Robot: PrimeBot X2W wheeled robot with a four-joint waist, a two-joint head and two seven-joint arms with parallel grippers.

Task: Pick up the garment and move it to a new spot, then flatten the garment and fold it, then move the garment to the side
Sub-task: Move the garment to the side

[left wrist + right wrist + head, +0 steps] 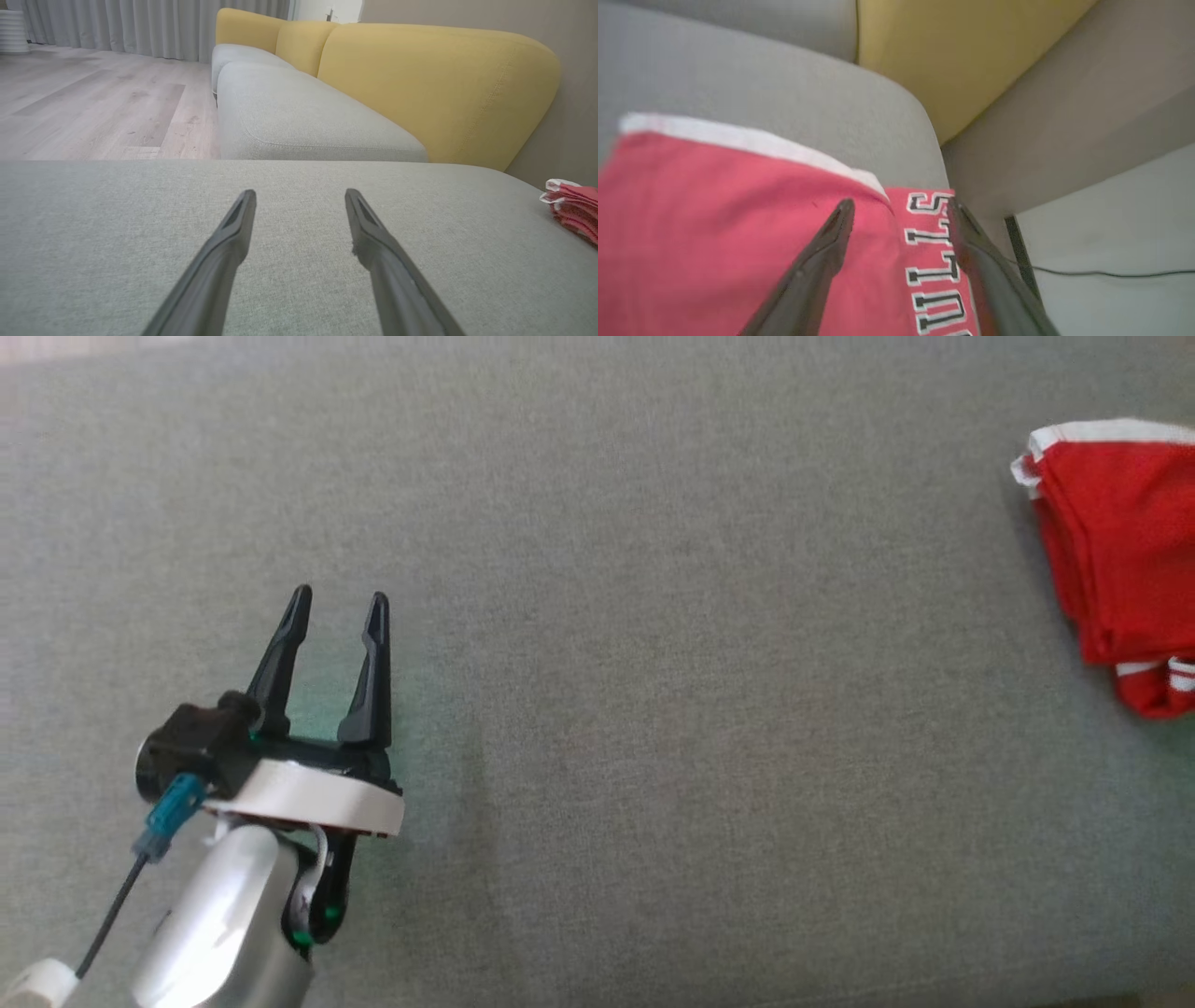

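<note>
Holding the slim, dark left fingers (284, 649) spread apart and empty above the grey woven sofa seat (653, 663). Poising the tapered right fingers (817, 261) parted too, gripping nothing, over the red knit garment (714, 224). Lying folded in soft layers at the seat's right end, showing white trim and outlined block lettering, near the rounded yellow backrest (971, 56).

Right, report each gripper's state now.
Left gripper: open, empty, over the grey cushion.
Right gripper: open, jaws spread over the red garment, not clamping it.
</note>
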